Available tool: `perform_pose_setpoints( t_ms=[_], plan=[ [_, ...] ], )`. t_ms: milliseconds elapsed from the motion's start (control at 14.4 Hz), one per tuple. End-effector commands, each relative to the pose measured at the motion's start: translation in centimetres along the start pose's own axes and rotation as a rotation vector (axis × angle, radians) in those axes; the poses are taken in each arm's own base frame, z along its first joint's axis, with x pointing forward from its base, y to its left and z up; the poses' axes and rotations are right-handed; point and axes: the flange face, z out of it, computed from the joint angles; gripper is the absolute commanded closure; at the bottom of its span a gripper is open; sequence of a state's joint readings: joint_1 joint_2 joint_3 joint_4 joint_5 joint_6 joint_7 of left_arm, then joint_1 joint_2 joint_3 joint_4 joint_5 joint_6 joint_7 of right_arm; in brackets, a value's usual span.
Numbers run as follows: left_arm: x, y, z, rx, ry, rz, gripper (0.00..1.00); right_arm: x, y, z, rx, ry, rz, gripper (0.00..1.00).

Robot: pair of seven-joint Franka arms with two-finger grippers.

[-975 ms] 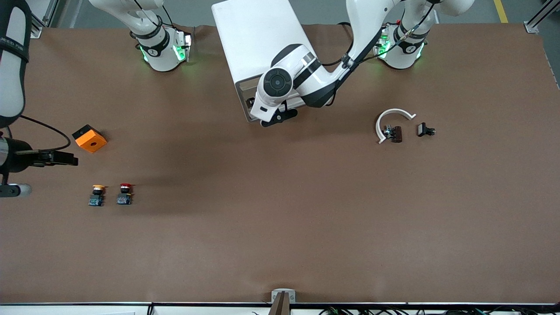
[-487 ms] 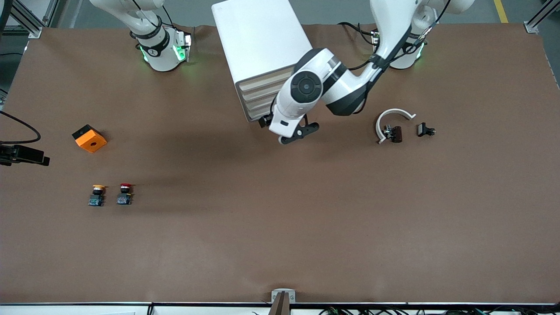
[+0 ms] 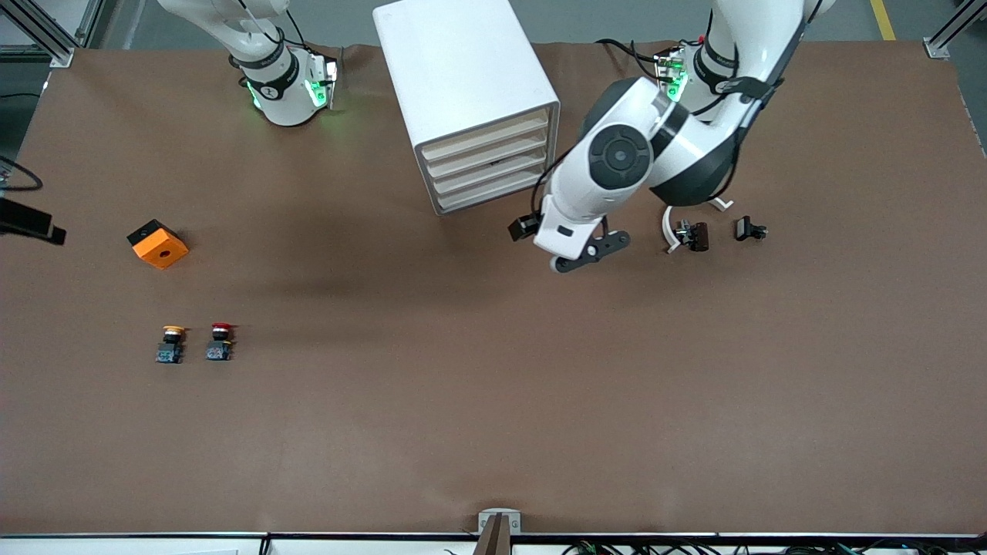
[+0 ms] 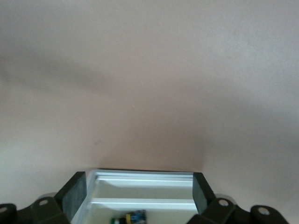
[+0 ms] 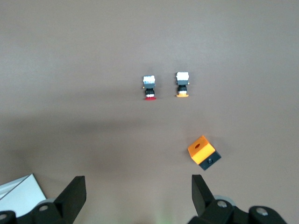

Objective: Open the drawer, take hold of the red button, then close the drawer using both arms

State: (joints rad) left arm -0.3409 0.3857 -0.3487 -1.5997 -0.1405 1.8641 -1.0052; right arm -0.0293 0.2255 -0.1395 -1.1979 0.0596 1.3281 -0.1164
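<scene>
The red-capped button (image 3: 220, 341) stands on the table toward the right arm's end, beside the yellow-capped one (image 3: 171, 344). Both show in the right wrist view, the red button (image 5: 149, 87) and the yellow one (image 5: 182, 84). My right gripper (image 5: 138, 196) is open and empty, high over the table near them, almost out of the front view. My left gripper (image 3: 574, 248) hangs over the table beside the white drawer cabinet (image 3: 463, 85), open and empty. The left wrist view shows the cabinet's drawers (image 4: 145, 196) with a small blue and yellow part (image 4: 133, 217) inside one.
An orange block (image 3: 157, 243) lies farther from the front camera than the two buttons. A white curved piece (image 3: 668, 226) and two small dark parts (image 3: 696, 235) (image 3: 749, 229) lie toward the left arm's end, partly under the left arm.
My left gripper has drawn back from the cabinet's front toward the left arm's end, uncovering the drawers. My right gripper has pulled away toward the front view's edge.
</scene>
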Motion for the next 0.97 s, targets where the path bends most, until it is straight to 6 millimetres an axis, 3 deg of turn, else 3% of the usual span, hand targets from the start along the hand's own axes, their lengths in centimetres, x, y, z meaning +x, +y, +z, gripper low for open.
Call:
perform_pose_setpoints(
  t_ms=[0,209,487,696,905],
  plan=[
    [1.3,-1.9,-2.3,0.053,0.044,0.081,0.0,-4.7,0.0,-1.3,0.002,0.002,0.007,0.0],
    [1.7,-3.3,-4.4,0.059,0.064,0.112,0.0,-6.8,-0.3,-2.2,-0.011,0.017,-0.002,0.0],
    [3.0,-6.1,-7.1,0.078,0.062,0.144,0.0,-7.5,-1.2,-2.7,-0.014,0.033,-0.016,0.0],
    [4.2,-7.9,-8.2,0.086,0.053,0.177,0.0,-9.0,-0.9,-2.2,-0.008,0.057,-0.012,0.0],
    [5.1,-10.3,-9.9,0.1,0.042,0.212,0.0,-9.1,-0.3,-2.2,-0.007,0.056,-0.003,0.0]
  ],
)
